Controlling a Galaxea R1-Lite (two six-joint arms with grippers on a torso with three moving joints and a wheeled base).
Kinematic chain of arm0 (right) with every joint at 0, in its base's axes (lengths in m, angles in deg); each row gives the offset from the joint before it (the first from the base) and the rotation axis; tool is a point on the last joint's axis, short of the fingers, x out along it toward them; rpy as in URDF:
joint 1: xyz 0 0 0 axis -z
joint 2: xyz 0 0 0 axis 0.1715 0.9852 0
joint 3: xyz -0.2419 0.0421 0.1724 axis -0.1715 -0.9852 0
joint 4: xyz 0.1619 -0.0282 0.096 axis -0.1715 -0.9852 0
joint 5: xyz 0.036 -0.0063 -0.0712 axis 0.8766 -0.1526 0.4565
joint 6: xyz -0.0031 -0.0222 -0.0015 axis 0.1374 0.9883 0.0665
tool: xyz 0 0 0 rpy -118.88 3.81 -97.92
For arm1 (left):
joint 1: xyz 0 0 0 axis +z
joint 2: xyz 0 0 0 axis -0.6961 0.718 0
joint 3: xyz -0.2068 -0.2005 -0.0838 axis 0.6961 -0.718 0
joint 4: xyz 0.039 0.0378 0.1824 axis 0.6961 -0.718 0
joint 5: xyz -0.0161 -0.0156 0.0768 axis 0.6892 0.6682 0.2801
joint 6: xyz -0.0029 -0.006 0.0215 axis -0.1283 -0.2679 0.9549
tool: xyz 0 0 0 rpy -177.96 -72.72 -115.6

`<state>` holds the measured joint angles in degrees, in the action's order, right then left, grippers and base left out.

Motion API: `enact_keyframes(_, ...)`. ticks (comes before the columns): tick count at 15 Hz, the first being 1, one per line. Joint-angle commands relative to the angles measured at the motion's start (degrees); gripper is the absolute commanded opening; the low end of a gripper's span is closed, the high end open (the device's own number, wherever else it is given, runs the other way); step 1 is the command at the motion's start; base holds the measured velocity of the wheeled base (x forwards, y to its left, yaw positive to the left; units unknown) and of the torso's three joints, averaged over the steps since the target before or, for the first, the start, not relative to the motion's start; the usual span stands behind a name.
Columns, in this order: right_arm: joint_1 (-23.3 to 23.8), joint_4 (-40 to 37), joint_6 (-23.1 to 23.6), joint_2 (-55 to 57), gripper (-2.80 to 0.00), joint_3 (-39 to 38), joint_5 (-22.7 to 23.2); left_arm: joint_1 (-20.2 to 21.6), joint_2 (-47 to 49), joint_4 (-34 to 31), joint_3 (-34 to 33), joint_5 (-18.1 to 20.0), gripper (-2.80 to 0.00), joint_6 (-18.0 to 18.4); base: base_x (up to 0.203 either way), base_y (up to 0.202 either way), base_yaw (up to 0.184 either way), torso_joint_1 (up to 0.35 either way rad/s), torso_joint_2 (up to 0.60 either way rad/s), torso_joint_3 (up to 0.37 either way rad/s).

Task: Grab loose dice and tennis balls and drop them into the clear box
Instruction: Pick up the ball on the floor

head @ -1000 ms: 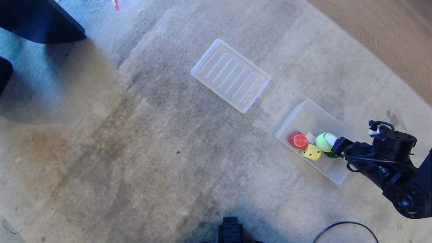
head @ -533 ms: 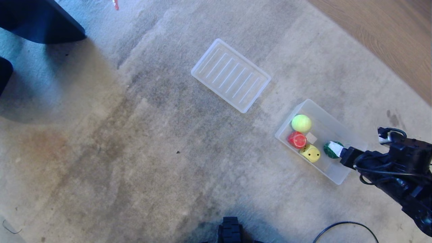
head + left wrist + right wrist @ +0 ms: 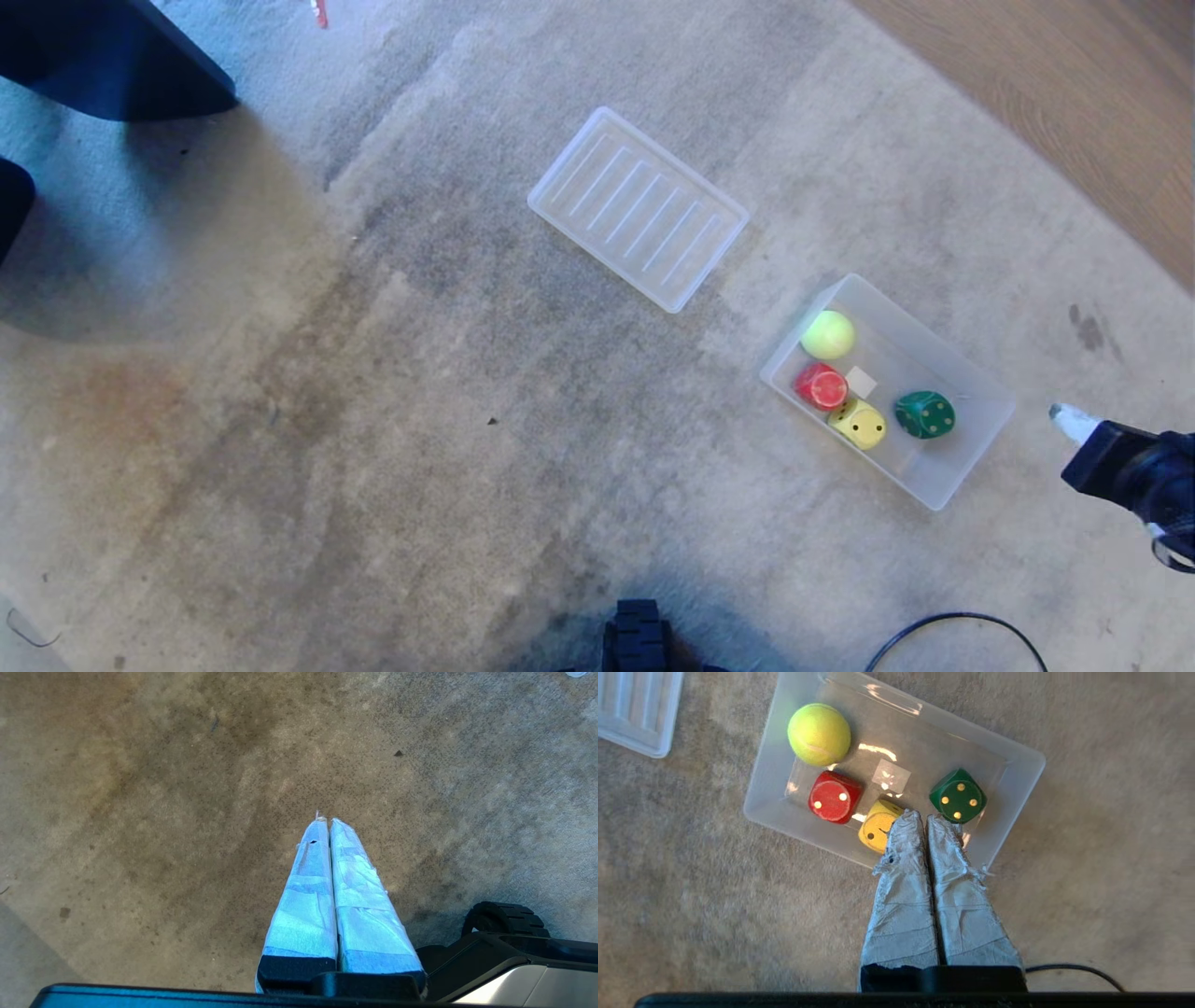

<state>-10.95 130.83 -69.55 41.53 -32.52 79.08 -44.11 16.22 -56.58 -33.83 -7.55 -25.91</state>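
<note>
While off to the side of the see-through plastic box [image 3: 971, 439], kept right gripper [image 3: 1064, 420] squeezed shut, empty. Seen from right wrist: fuzzy yellow-green ball [image 3: 819, 734], red dice [image 3: 834, 796], yellow dice [image 3: 877, 826], green dice [image 3: 958, 795] sat inside. Best to lift away gently. Left gripper [image 3: 325, 822] pinched shut over carpet [image 3: 140, 788].

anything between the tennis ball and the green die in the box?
Only a small pale square patch on the clear box floor between tennis ball and green die; right wrist view.

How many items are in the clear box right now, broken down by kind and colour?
In the clear box:
tennis ball: 1
red die: 1
yellow die: 1
green die: 1
Total: 4. A pale square patch between them cannot be identified and is not counted.
</note>
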Motion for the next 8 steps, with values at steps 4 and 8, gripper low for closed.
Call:
enact_keyframes(4, 0.25, -21.65, 4.81, -29.20, -2.80, -1.59, 0.25, -0.03, 0.00, 0.00, 0.00, -0.04, -2.80, -0.06, 0.000, 0.000, 0.000, 0.000, 0.00, 0.000)
enact_keyframes(8, 1.29, -48.58, 8.23, -52.74, -2.80, -3.79, 0.77, -0.07, 0.00, 0.00, 0.00, -0.04, -2.80, -0.06, 0.000, 0.000, 0.000, 0.000, 0.00, 0.000)
